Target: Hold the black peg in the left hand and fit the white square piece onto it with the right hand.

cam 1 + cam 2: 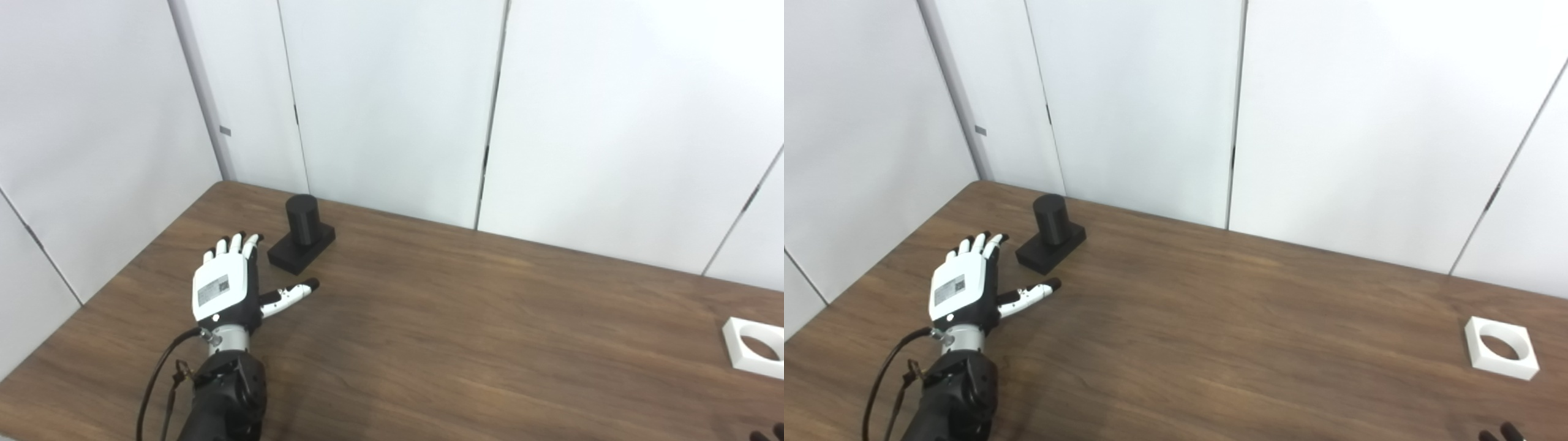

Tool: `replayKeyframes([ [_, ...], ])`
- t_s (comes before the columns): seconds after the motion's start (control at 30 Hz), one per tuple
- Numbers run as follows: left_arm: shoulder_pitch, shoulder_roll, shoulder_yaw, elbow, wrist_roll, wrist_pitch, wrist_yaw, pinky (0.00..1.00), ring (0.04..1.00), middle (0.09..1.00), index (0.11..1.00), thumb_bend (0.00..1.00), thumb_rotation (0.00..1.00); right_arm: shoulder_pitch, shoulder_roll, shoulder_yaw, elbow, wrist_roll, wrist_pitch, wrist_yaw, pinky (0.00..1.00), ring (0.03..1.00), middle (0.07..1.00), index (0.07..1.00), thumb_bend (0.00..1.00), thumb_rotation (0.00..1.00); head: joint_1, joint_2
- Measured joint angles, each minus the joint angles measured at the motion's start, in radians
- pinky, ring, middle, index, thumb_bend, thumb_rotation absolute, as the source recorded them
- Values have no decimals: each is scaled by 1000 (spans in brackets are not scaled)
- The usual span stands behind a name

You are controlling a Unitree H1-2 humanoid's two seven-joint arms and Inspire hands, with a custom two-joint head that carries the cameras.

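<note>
The black peg (302,233), a short cylinder on an oblong black base, stands upright at the far left of the wooden table (459,324). My left hand (228,285) hovers just in front of it and to its left, palm down, open, fingers spread, thumb pointing right, not touching it. The white square piece (1500,347) with a round hole lies flat near the table's right edge. Only dark fingertips of my right hand (1500,433) show at the bottom right corner, a short way in front of the white piece; that hand is open.
White wall panels (392,104) close off the table's far and left sides right behind the peg. A black cable (153,383) loops beside my left forearm.
</note>
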Motion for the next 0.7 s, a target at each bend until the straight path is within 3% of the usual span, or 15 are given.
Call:
replayKeyframes([
  [0.3,-79,27,0,102,-4,0,-4,1000,986,962,884,916,708,0,1,1,0,-1,-12,0,1000,960,897,935,755,1000,-9,3],
  [0.7,-121,54,-12,219,-52,0,18,973,971,940,852,908,678,1,2,4,6,-4,-31,-3,1000,947,908,944,713,1000,-17,5],
])
